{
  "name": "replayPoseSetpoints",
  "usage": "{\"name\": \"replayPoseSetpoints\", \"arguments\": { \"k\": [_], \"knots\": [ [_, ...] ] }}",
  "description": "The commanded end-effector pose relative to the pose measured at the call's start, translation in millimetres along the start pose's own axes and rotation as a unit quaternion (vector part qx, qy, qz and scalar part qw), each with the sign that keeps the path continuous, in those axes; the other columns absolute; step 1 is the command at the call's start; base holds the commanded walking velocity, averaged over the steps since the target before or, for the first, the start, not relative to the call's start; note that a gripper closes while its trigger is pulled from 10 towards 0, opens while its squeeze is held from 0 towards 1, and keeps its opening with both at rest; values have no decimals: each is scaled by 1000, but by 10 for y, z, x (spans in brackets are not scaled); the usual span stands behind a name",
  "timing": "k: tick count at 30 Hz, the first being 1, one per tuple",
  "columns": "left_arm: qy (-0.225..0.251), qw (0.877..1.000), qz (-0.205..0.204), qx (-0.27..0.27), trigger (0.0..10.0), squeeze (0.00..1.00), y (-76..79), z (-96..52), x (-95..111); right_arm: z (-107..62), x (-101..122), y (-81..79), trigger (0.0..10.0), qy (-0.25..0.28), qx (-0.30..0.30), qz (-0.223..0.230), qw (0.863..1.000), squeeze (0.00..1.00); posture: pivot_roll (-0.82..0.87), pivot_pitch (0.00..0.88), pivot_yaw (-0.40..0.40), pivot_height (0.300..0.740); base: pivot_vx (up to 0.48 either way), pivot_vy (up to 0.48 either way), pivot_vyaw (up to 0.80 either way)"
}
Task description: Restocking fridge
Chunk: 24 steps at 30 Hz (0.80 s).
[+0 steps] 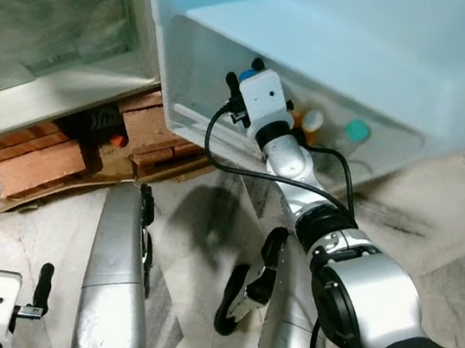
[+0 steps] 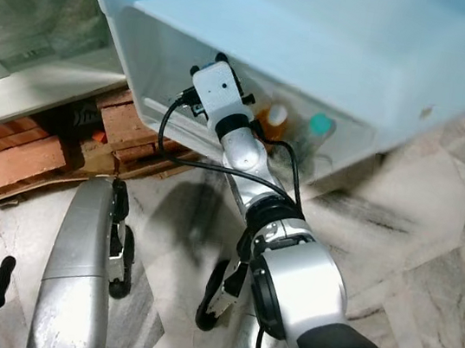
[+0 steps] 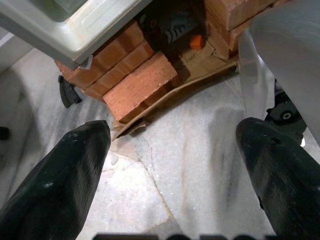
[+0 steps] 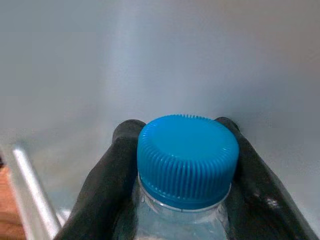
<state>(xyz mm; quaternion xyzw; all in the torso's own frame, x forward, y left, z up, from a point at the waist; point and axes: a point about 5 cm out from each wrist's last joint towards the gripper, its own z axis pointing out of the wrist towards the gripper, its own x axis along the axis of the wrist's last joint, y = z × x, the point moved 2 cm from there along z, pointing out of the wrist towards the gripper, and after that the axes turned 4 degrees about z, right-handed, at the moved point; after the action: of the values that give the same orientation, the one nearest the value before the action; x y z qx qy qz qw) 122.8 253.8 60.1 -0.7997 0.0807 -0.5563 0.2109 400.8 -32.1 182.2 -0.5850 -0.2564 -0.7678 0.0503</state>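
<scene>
My right arm reaches forward into the bottom shelf (image 1: pixel 374 164) of the open fridge door. Its gripper (image 4: pixel 182 150) is shut on a clear water bottle with a blue cap (image 4: pixel 187 160); a sliver of that cap (image 1: pixel 247 75) peeks above the wrist. The bottle stands upright between the black fingers (image 4: pixel 107 175), close to the door's white inner wall. Further along the same shelf stand an orange bottle with a white cap (image 2: pixel 274 119) and a bottle with a teal cap (image 2: pixel 320 124). My left gripper (image 3: pixel 175 150) hangs low over the marble floor, open, holding nothing.
The fridge body (image 1: pixel 49 50) with its clear drawer stands at the left, raised on red bricks (image 1: pixel 41 163) and cardboard. Marble floor (image 1: pixel 461 226) spreads to the right. A small orange object (image 3: pixel 196 42) lies among the bricks. My own silver legs (image 1: pixel 117 271) are below.
</scene>
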Motion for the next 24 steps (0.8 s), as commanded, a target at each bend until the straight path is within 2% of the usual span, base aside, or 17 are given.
{"name": "replayPoseSetpoints", "arguments": {
  "k": [1,13,19,24],
  "knots": [
    [-34,999,4,-7,10000,0,16,-20,-145,-174,-355,115,10000,-75,-12,21,997,1000,290,447,-132,556,0,0,0],
    [-22,1000,10,-2,10000,0,9,181,-132,-141,-289,271,10000,-70,-18,16,997,1000,290,386,-127,556,0,0,0],
    [-5,1000,18,1,10000,0,1,381,-87,-72,-120,323,10000,-34,-6,-12,999,1000,285,323,-116,556,0,0,0],
    [13,1000,24,-1,10000,0,2,526,-21,-21,19,377,10000,-7,4,-17,1000,1000,275,284,-109,556,0,0,0]
  ]
}}
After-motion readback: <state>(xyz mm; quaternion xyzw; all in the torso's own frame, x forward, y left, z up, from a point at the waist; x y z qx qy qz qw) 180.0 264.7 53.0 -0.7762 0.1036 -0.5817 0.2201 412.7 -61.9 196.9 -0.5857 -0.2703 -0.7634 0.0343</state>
